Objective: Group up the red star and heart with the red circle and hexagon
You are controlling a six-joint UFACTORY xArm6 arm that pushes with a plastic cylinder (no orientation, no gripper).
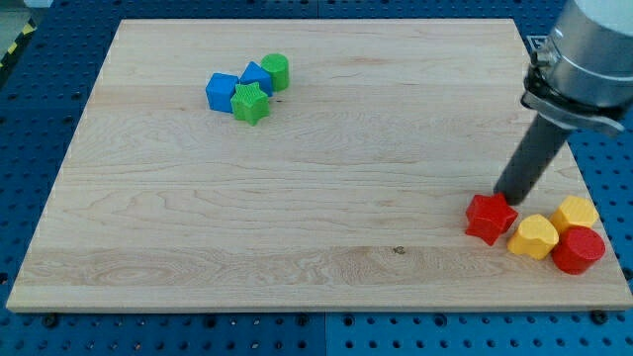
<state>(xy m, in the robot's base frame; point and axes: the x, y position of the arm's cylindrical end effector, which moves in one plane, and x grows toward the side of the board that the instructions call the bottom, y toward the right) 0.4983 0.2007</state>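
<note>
On the far left part of the desk (326,148), four blocks form a tight cluster: a blue cube (221,91), a green star (250,102), a second blue block (257,77) and a green cylinder (276,71). At the near right, the red star (491,218) sits with my tip (506,198) at its far edge; contact cannot be confirmed. The tool is a plain rod and holds nothing. Right of the star: yellow heart (533,236), yellow hexagon (576,213), red cylinder (579,249), mutually touching.
</note>
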